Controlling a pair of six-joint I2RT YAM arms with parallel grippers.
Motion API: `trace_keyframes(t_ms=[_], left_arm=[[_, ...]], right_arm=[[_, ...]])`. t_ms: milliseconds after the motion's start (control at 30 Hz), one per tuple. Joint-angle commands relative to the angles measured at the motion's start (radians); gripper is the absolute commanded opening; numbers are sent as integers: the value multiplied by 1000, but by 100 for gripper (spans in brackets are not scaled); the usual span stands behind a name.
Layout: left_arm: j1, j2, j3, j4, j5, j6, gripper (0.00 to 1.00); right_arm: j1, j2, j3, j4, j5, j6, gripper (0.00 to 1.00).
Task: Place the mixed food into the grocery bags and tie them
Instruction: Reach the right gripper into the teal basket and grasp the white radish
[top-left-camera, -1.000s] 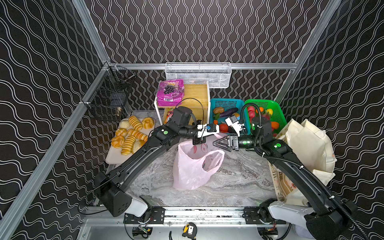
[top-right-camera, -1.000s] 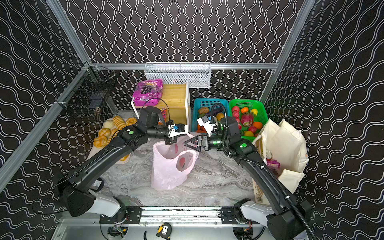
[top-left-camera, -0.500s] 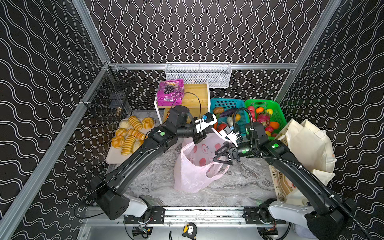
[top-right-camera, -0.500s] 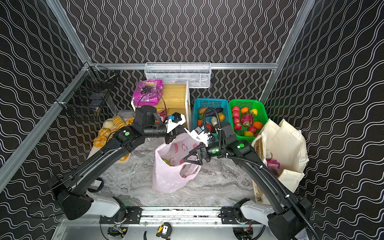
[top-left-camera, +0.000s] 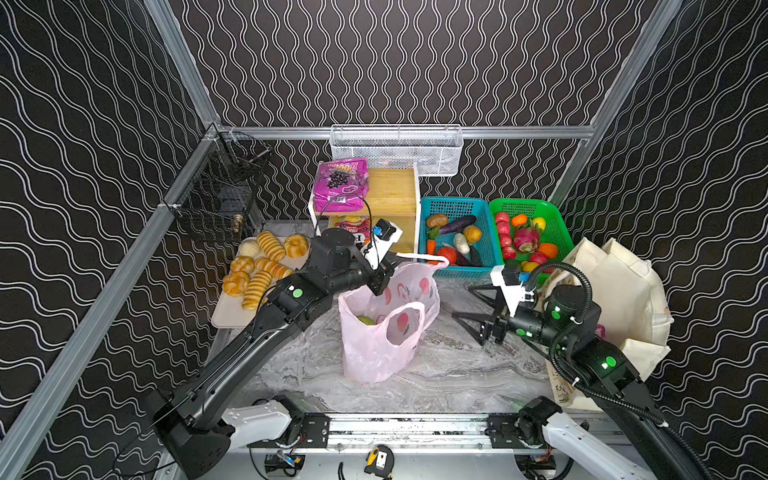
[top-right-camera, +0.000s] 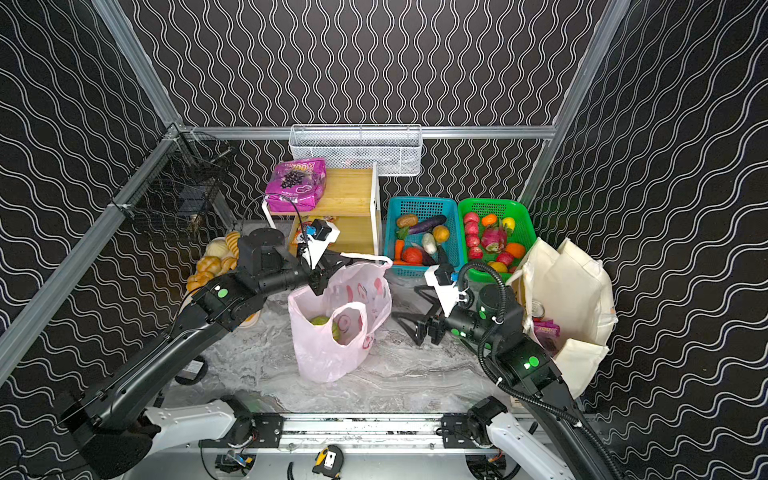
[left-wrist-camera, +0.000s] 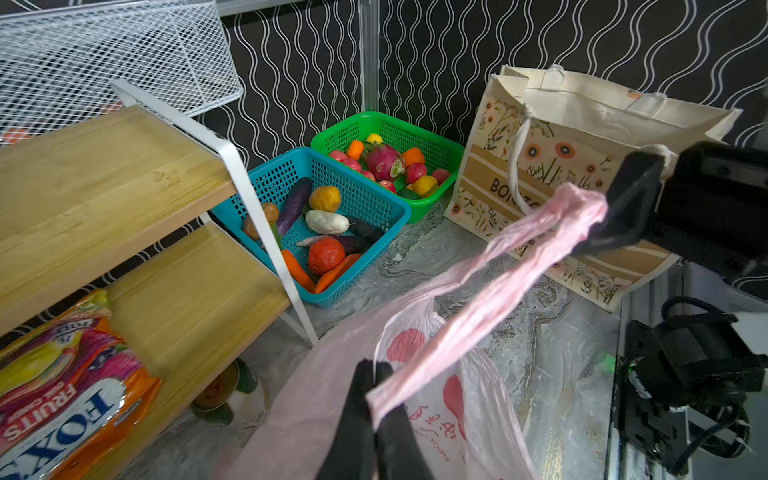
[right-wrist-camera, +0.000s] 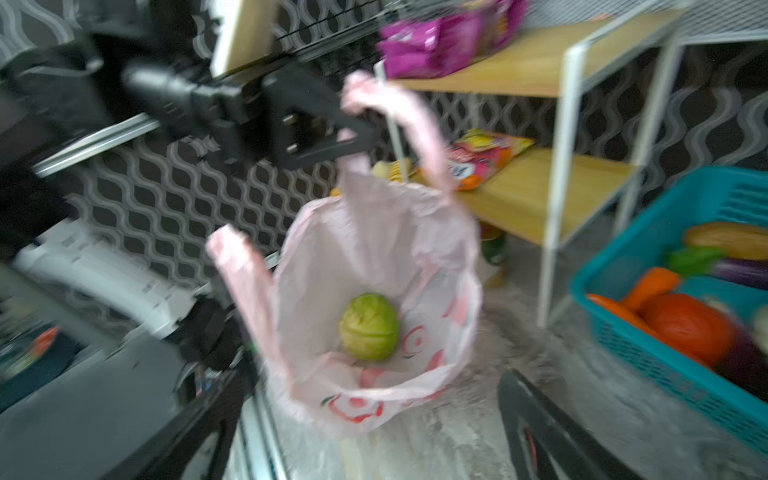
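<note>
**Pink bag hung by one handle, cabbage inside**

The marble worktop (top-left-camera: 449, 374) carries everything. At its right edge stands the cream tote (top-left-camera: 623, 286), with its mouth open. At the back edge is a wooden shelf rack (top-left-camera: 395, 187). The blue basket (top-left-camera: 457, 272) and the green basket (top-left-camera: 519, 204) sit beside it, toward the back right corner.

The pink plastic bag (top-left-camera: 374, 353) stands in the middle of the worktop with its mouth open. The left end effector (left-wrist-camera: 375, 369) is clenched on one loop handle (left-wrist-camera: 490, 299), which arches loosely above the bag's mouth. The other handle (right-wrist-camera: 243, 270) droops on the near side.

The right end effector (top-left-camera: 462, 301) is released, with its jaws spread wide. It sits between the bag and the tote and is clear of the bag in both top views.

A grape-print pouch (top-left-camera: 340, 183) lies on the rack's top board. A magenta pouch (top-right-camera: 547, 332) and a red can (top-right-camera: 538, 309) show inside the tote. A green cabbage (right-wrist-camera: 369, 332) rests at the bottom of the pink bag. The right wrist view is blurred, but I can see that nothing else lies with it.
</note>
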Motion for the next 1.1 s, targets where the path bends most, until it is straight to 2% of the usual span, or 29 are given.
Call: trace_keyframes(t_ms=[0, 100, 233, 300, 400, 533, 667, 733, 900, 1067], left_arm=[[1, -19, -19, 33, -72, -43, 0], [1, -12, -5, 22, -107, -44, 0], [4, 14, 13, 20, -154, -45, 0], [10, 33, 23, 39, -145, -37, 0], [22, 75, 59, 36, -122, -38, 0], [38, 115, 105, 20, -86, -42, 0], [60, 127, 108, 43, -61, -70, 0], [68, 135, 115, 44, -43, -82, 0], [77, 154, 138, 36, -7, -91, 0], [79, 172, 161, 27, 40, -94, 0]], right_arm=[[-14, 96, 31, 33, 346, 136, 90], [-61, 268, 86, -61, 441, 249, 83], [-218, 482, 138, -41, 312, 366, 76], [-250, 575, 162, -17, 334, 383, 70], [-273, 728, 241, -1, 396, 358, 66], [-284, 918, 397, -34, 387, 289, 63], [-302, 1106, 554, -61, 371, 230, 69], [-312, 1211, 648, -102, 408, 219, 74], [-345, 1400, 860, -182, 414, 178, 81], [-368, 1515, 968, -193, 349, 161, 68]])
